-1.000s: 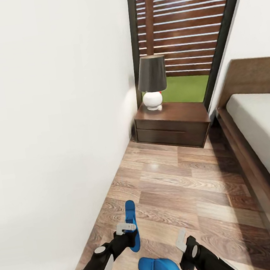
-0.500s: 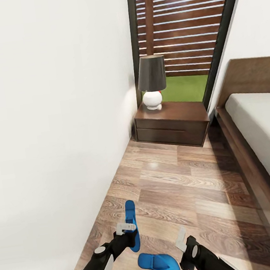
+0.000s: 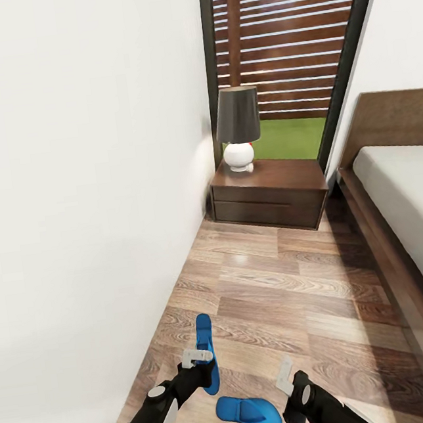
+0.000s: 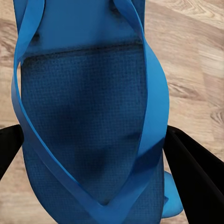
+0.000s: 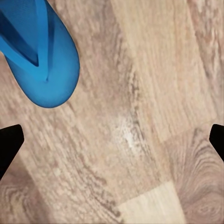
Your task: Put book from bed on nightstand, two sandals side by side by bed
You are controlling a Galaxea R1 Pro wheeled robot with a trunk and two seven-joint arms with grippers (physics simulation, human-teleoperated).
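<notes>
Holding 1 blue sandal [image 3: 206, 351] between its fingers, the left gripper [image 3: 203, 366] is seen low in the head view, over the wood-plank floor [image 3: 293, 287]. In the left wrist view the sole and thong straps of this sandal [image 4: 88, 121] lie between the 2 dark fingers, 1 on each side, so the gripper is judged to be closed on it. The second sandal [image 3: 250, 414] lies flat on the floor between the 2 arms, just beside the right gripper [image 3: 284, 373]. In the right wrist view its rounded end [image 5: 42, 60] is seen on the planks, and the right fingertips stand wide apart with nothing between them.

The bed [image 3: 410, 213] runs along the right side, and the nightstand [image 3: 269, 194] with a lamp [image 3: 237, 129] stands at the far end, under the glass door [image 3: 285, 57]. No book can be made out here.

The step in hand is judged to be the sandal step. For the next move, the held sandal should be lowered flat beside the lying one, with both turned the same way and close to the bed frame. The lying sandal is angled, so perhaps it must be straightened also.
</notes>
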